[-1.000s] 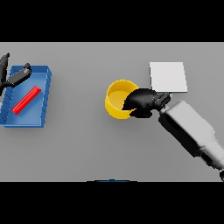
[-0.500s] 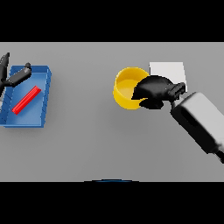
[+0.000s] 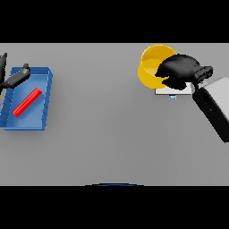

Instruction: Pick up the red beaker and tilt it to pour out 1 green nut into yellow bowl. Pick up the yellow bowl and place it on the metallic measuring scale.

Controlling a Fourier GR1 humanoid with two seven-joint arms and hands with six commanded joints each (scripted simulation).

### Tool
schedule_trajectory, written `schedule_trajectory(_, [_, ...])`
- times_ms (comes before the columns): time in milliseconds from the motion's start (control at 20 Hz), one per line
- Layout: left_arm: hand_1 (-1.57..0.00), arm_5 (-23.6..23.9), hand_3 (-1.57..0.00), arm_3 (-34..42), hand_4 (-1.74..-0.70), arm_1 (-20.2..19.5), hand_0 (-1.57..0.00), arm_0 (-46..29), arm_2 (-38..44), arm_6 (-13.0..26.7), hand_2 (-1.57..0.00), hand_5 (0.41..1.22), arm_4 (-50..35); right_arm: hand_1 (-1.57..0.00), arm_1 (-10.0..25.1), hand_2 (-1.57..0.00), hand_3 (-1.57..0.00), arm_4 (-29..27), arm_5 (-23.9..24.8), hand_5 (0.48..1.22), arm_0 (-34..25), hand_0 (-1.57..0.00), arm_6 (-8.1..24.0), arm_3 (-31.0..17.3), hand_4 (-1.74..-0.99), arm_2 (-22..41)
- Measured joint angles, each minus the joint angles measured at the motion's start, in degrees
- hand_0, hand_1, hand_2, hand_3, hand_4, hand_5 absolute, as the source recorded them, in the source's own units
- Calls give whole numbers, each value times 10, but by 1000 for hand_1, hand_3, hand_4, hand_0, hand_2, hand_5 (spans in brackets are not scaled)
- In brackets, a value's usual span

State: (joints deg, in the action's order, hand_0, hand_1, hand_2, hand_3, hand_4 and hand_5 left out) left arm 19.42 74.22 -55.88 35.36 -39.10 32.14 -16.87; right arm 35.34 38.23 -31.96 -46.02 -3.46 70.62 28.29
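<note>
My right hand [image 3: 179, 71] is curled round the right rim of the yellow bowl [image 3: 150, 67] and holds it raised at the upper right. Under the hand and bowl only a strip of the white measuring scale [image 3: 172, 91] shows, the bulk of it covered. A red beaker [image 3: 27, 102] lies on its side inside the blue tray [image 3: 42, 112] at the far left. My left hand [image 3: 13, 79] shows at the left edge over the tray's upper corner, fingers straight. I see no green nut.
The blue tray sits against the left side of the grey table [image 3: 107, 134]. My right forearm [image 3: 214, 107] slants in from the right edge.
My right hand has carried the yellow bowl up and to the right, from the table beside the scale to above it. The scale is now mostly hidden. The left hand has not moved.
</note>
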Motion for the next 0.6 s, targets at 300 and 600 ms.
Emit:
schedule_trajectory(300, [1, 3, 1, 11, -829, -2, 1, -3, -1, 17, 1, 774, -2, -1571, 2, -1571, -1168, -2, 49, 1221, -13, -1571, -27, -113, -1720, -14])
schedule_trajectory(600, [1, -3, 1, -7, -814, 5, 1, 2, -2, 16, 1, 757, 0, -1566, -12, -1571, -1360, 11, 101, 1221, -35, -1571, -43, -231, -1724, -12])
